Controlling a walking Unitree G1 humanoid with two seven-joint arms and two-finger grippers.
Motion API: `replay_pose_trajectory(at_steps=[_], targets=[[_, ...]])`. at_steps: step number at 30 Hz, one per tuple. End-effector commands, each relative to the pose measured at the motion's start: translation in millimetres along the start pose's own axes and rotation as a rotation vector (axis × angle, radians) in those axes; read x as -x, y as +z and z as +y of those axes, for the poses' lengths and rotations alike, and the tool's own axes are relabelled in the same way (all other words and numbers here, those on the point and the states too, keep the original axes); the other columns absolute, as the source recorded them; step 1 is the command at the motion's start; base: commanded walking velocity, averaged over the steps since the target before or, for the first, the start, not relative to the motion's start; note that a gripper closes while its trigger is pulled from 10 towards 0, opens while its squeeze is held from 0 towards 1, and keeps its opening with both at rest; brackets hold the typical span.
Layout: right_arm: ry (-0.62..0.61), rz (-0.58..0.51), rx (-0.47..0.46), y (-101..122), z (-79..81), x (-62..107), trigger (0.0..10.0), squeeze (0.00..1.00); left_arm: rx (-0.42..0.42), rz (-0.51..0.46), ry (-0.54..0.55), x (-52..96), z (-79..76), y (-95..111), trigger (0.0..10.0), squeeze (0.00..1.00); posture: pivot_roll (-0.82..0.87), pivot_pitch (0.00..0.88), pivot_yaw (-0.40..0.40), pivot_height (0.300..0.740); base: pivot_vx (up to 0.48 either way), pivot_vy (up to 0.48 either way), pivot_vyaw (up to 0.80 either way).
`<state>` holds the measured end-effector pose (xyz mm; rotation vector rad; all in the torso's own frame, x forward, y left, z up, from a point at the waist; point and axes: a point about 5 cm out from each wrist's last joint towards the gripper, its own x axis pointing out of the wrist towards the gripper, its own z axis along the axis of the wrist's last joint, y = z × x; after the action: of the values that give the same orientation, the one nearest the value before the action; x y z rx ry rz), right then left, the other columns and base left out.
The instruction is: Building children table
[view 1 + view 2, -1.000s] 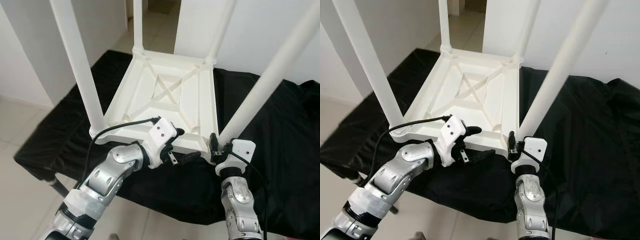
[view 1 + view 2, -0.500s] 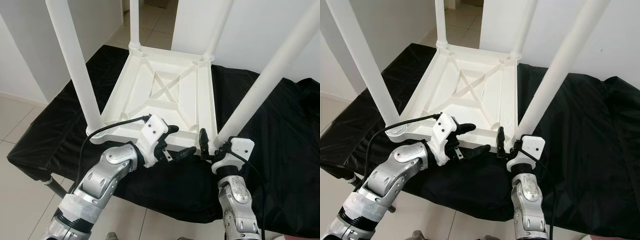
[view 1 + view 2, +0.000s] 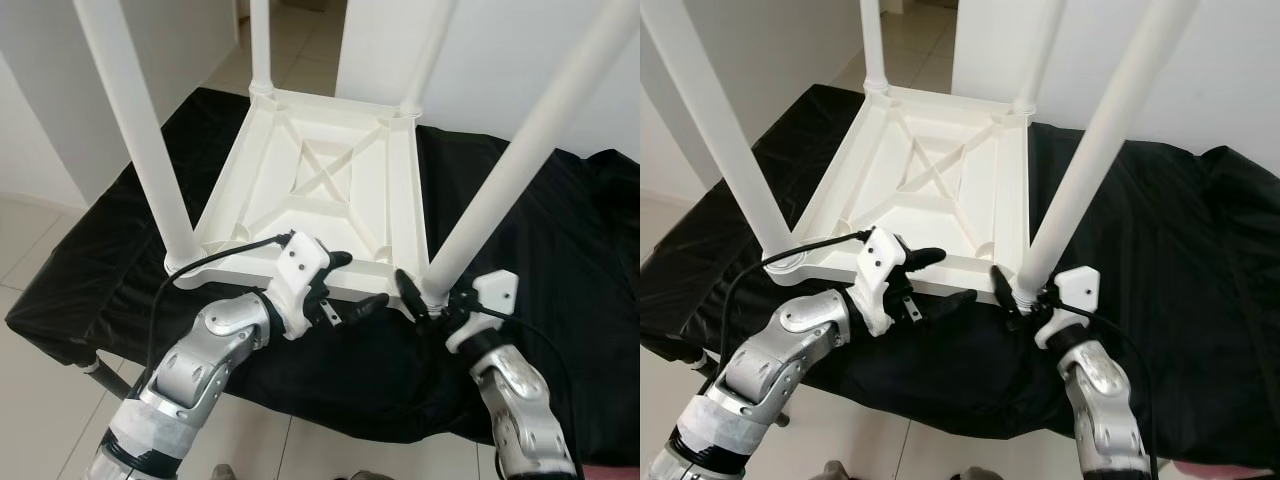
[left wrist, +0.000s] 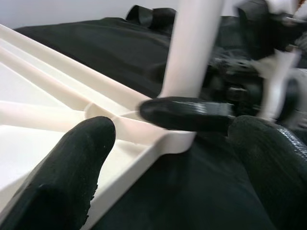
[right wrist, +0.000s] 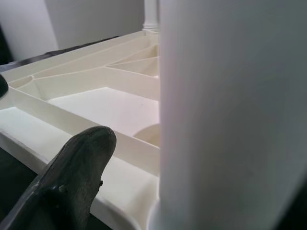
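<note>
On a black-draped counter point(image 3: 90, 260) lies the white children's table point(image 3: 330, 190), upside down, four legs point(image 3: 140, 150) rising. Left end effector point(image 3: 350, 285) straddles its near rim, fingers spread. Right end effector point(image 3: 1025, 300) sits at the near-right leg's base; I cannot tell its grip. Pale tiled floor point(image 3: 30, 230), white walls surround.

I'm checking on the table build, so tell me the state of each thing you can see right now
Children's table: upside down on the black cloth, all four legs fitted and pointing up.
Black cloth: spread over the work surface, wrinkled.
Left gripper: open, fingers straddling the tabletop's near edge.
Right gripper: at the base of the near right leg; fingers' closure unclear.
</note>
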<state>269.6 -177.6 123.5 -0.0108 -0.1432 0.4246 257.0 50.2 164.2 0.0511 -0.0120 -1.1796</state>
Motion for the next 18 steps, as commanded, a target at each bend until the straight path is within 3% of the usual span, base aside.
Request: replay_pose_trajectory(at_steps=[1,5,6,7,10,11,18], targets=[[0.048,0.029,-0.011,-6,1.3,-1.3,10.0,0.00,0.008,0.016,-0.074,0.7,-5.1,-5,10.0,0.00,-0.07,0.039,-0.035,0.740,0.000,0.000,0.00],[0.133,0.068,-0.002,-10,1.3,-7.2,10.0,0.00,0.017,0.023,-0.091,-0.6,-7.2,-6,10.0,0.00,-0.07,0.023,-0.024,0.740,0.000,0.000,0.00],[0.160,0.080,0.008,-11,-0.1,-10.1,9.2,0.00,0.011,0.030,-0.102,-1.4,-8.2,-7,10.0,0.00,-0.06,0.011,-0.023,0.740,0.000,0.000,0.00],[0.169,0.084,0.022,-11,-3.3,-12.7,2.2,0.00,0.008,0.033,-0.108,-2.6,-8.6,-7,10.0,0.00,-0.06,0.006,-0.023,0.740,0.000,0.000,0.00],[0.169,0.084,0.022,-11,-3.3,-12.7,2.2,0.00,0.008,0.033,-0.108,-2.6,-8.6,-7,10.0,0.00,-0.06,0.006,-0.023,0.740,0.000,0.000,0.00],[0.176,0.085,0.024,-11,-6.0,-14.0,0.0,0.00,0.005,0.034,-0.109,-3.3,-8.6,-7,10.0,0.00,-0.06,0.000,-0.024,0.740,0.000,0.000,0.00],[0.164,0.079,0.018,-10,-10.4,-12.1,0.0,0.00,-0.003,0.022,-0.095,-6.9,-6.0,-5,10.0,0.00,-0.06,0.000,-0.028,0.740,0.000,0.000,0.00]])
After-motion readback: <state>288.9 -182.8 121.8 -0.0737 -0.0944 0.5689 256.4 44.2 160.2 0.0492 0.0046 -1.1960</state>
